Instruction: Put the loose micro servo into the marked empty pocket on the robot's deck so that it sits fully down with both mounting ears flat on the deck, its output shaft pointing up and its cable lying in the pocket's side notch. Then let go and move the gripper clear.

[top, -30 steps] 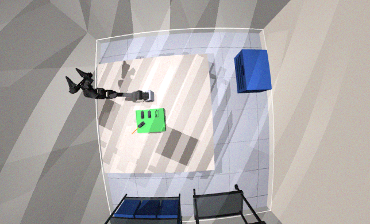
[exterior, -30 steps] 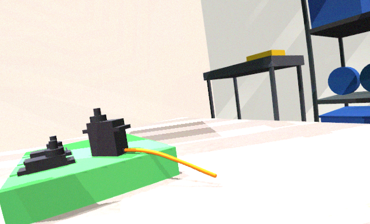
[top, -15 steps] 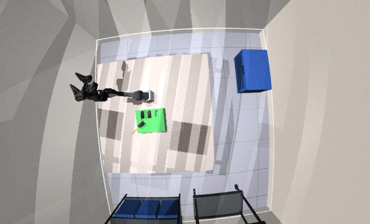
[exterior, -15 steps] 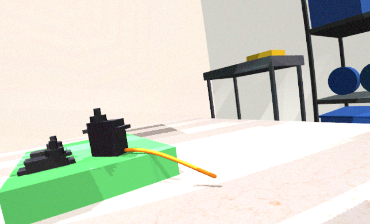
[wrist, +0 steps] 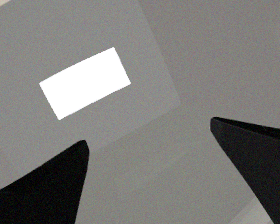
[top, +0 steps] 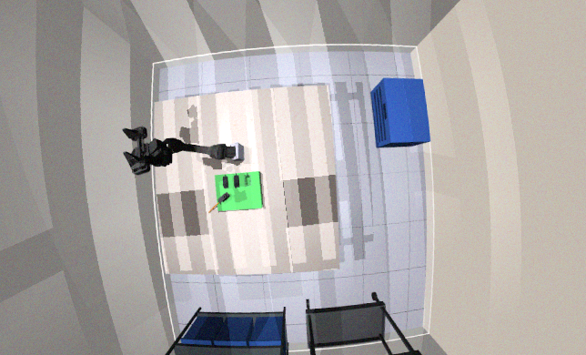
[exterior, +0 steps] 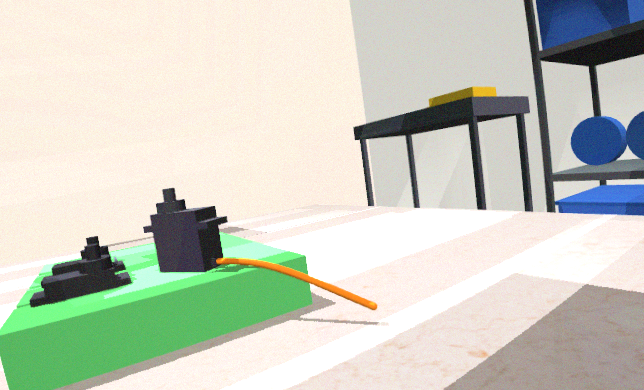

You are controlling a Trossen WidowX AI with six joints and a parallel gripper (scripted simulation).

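The loose black servo (top: 224, 197) (exterior: 180, 242) stands upright on top of the green deck (top: 253, 201) (exterior: 151, 325), output shaft up, with both ears well above the surface. Its orange cable (top: 214, 207) (exterior: 326, 286) runs out over the deck's edge and hangs above the table. Two seated servos (top: 226, 181) (top: 237, 181) are sunk in the deck in a row. The marked pocket (top: 247, 179) at the end of that row holds no servo; it cannot be made out in the exterior view. My gripper (top: 124, 141) (wrist: 149, 135) is open and empty, far from the deck, and points away from it.
The arm's base (top: 237, 152) stands just beyond the deck's pocket side, and the arm stretches from it to the left. A blue cabinet (top: 403, 114) stands right of the table. A black bench (exterior: 441, 117) and shelving (exterior: 538, 125) stand in the background.
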